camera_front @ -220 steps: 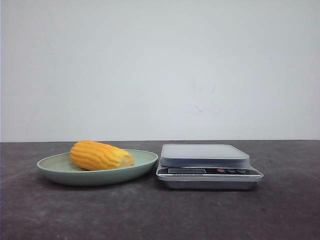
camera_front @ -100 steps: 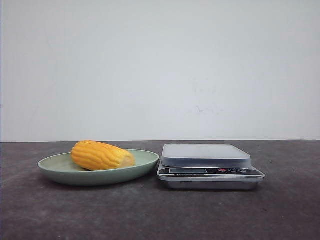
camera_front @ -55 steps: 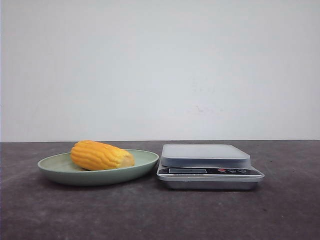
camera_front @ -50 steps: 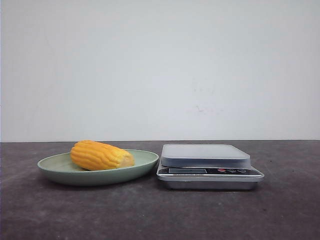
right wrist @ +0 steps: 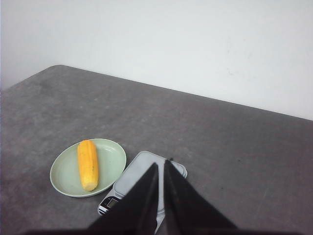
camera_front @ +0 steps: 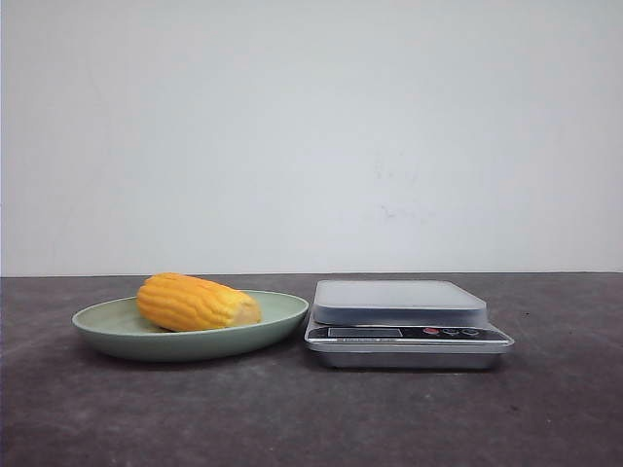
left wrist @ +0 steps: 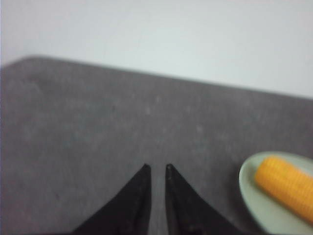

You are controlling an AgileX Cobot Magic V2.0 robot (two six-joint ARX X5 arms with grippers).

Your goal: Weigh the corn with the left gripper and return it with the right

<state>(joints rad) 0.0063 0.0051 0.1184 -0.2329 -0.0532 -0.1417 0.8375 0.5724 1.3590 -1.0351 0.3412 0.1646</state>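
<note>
Right now your bench (camera_front: 311, 418) is a dark grey, lightly speckled surface running back to a plain white wall (camera_front: 311, 126), and nothing else of the room shows.

Starting at the left of the front view, you have a shallow pale green plate (camera_front: 107, 326) sitting flat on the bench. The corn (camera_front: 195, 303) lies on its side in that plate, its pale cut end pointing toward 3 o'clock. Just beside the plate, at its 3 o'clock, stands a silver kitchen scale (camera_front: 404, 321) with a bare weighing platform and a dark display strip with small buttons along its front edge; plate and scale look almost touching.

Neither arm appears in the front view. In the left wrist view, your left tool (left wrist: 156, 169) hangs above bare bench with its two black fingers nearly together, only a thin gap between the tips, holding nothing; the plate and corn sit off to one side. In the right wrist view, your right tool (right wrist: 162, 164) is likewise almost closed and empty, high above the scale.
</note>
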